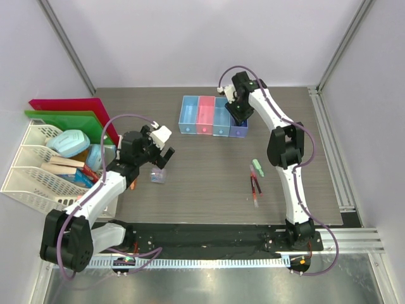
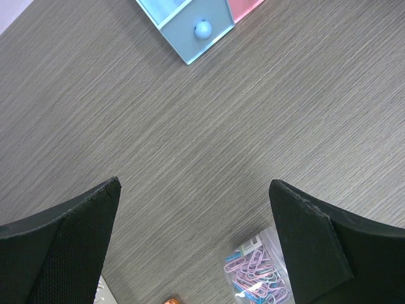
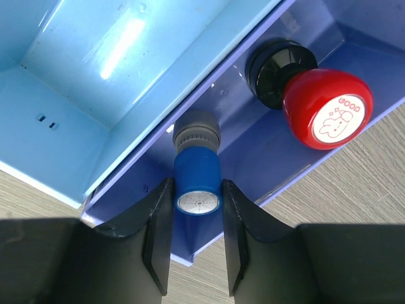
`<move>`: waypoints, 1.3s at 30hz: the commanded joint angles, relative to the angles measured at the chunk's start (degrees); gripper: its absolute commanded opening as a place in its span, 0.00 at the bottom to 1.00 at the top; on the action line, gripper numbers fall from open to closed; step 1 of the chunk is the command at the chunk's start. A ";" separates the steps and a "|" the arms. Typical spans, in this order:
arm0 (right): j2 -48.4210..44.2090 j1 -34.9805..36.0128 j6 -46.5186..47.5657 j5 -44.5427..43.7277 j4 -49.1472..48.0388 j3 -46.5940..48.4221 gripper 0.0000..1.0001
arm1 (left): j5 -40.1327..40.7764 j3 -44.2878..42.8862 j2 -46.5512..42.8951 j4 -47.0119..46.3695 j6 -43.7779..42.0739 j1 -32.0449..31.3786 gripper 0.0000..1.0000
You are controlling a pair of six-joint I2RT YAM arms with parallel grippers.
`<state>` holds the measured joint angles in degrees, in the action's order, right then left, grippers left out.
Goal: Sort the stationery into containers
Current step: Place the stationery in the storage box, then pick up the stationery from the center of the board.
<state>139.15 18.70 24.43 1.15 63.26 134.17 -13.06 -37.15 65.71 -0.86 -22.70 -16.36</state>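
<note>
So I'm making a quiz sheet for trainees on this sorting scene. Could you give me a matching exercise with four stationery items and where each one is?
Items:
1. blue-capped bottle
2. red-capped bottle
3. packet of paper clips
4. green eraser

Places:
A. on the table beside the red-and-black pens
B. lying in the purple box
C. clamped between the right arm's jaws
D. on the table below the left arm's open jaws

Pairs: 1-C, 2-B, 3-D, 4-A
</note>
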 commanded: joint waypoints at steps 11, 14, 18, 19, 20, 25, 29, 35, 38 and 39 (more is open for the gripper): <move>-3.36 0.20 -1.48 -0.88 -2.71 2.68 0.68 | -1.09 0.06 -1.81 -1.51 0.73 0.36 1.00; -5.11 0.20 -2.10 -0.88 -2.71 2.59 0.70 | -1.00 -0.03 -2.08 -1.25 0.64 0.36 1.00; -9.41 0.37 -2.63 -0.80 -2.53 2.41 0.70 | -0.30 -0.12 -2.26 -1.16 -0.24 0.54 1.00; -10.56 0.37 -2.80 -0.36 -2.62 2.41 0.71 | -0.04 -0.03 -2.08 -1.16 -0.42 0.71 1.00; -11.79 0.37 -3.15 0.17 -2.53 2.24 0.71 | 0.05 -0.12 -1.82 -0.72 -1.20 0.98 1.00; -24.67 0.37 -4.82 5.00 -3.93 -4.77 0.71 | -0.74 -1.70 0.29 3.67 -2.35 2.47 1.00; -34.98 0.64 -3.25 8.51 -5.34 -17.33 0.73 | -4.86 -0.13 0.12 6.84 -10.86 3.70 1.00; -47.55 0.73 -1.93 8.17 -9.56 -37.73 0.75 | -10.31 0.50 1.69 11.82 -28.43 6.51 1.00; -50.90 0.72 -1.84 7.90 -10.79 -45.46 0.76 | -14.44 -4.84 3.71 21.31 -36.87 8.62 1.00; -51.69 0.73 -1.92 7.99 -11.14 -46.53 0.75 | -15.06 -6.08 4.24 23.69 -38.46 9.06 1.00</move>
<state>89.43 19.29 21.85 8.71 55.16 94.43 -21.76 -37.21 67.96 11.99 -48.10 -9.45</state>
